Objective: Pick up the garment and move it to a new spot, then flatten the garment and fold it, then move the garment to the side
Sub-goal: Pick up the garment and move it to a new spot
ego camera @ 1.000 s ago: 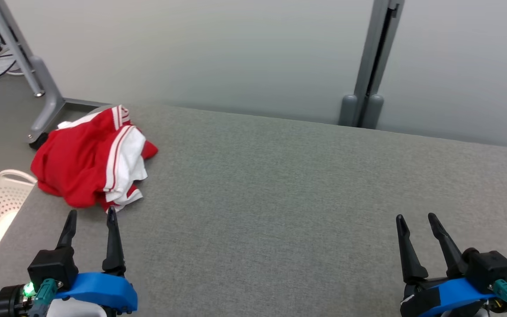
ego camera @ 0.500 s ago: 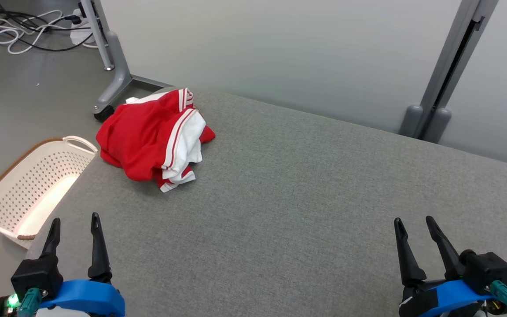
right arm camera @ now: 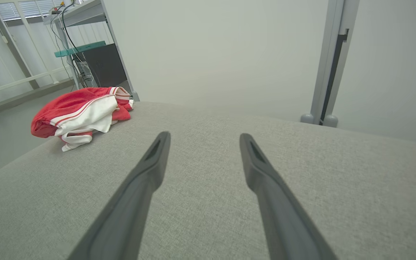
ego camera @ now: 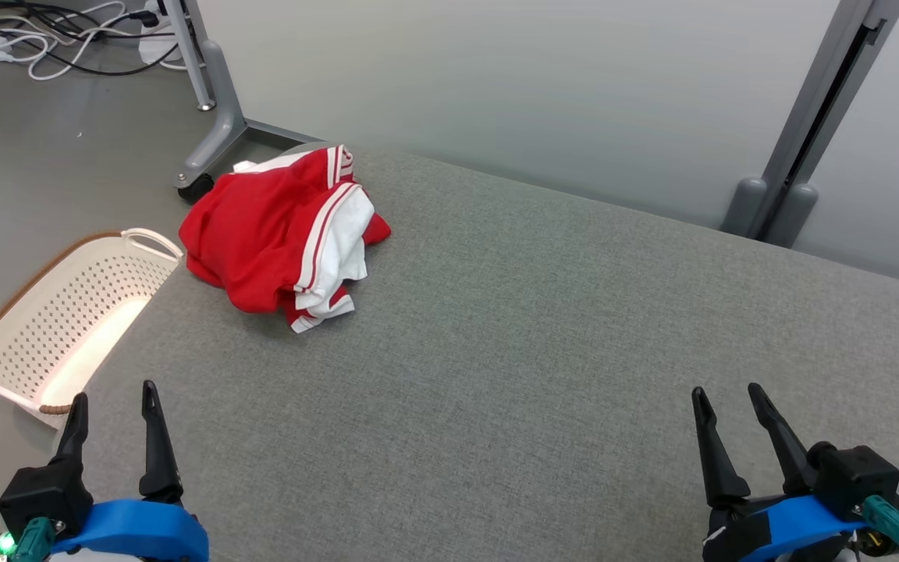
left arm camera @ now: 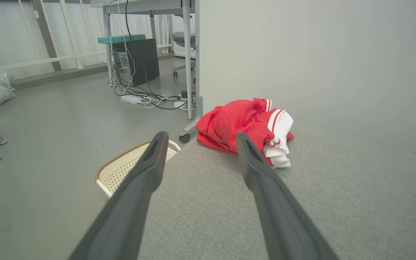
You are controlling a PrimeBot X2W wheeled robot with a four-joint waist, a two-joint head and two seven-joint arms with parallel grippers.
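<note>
The red and white garment (ego camera: 282, 234) sits crumpled in a heap at the upper left of the head view, right on the far left corner of the grey padded table (ego camera: 535, 351). The red cloth bunches on the left of the heap, and a white panel with red stripes folds over its right side. Nothing is touching it.

Down in the lower left corner, the left gripper (ego camera: 111, 393) has its two dark fingers spread wide, pointing up the frame and holding nothing. It is well apart from the garment, over the table's near left edge. In the lower right corner, the right gripper (ego camera: 726, 390) is spread wide too and just as empty, over bare grey fabric.

Left of the table, on the floor, stands a white perforated basket (ego camera: 44, 320) with a brown rim, just beside the table's edge. At the upper left, a grey desk leg (ego camera: 219, 117) comes down behind the garment, with cables (ego camera: 44, 47) tangled on the floor beyond it. A grey post (ego camera: 824, 117) runs up the pale wall at the upper right.

In the left wrist view the garment (left arm camera: 244, 126) lies just above the right finger, centre frame, and the basket (left arm camera: 121, 173) peeks out behind the left finger. In the right wrist view the garment (right arm camera: 79, 112) is far off at the middle left.
</note>
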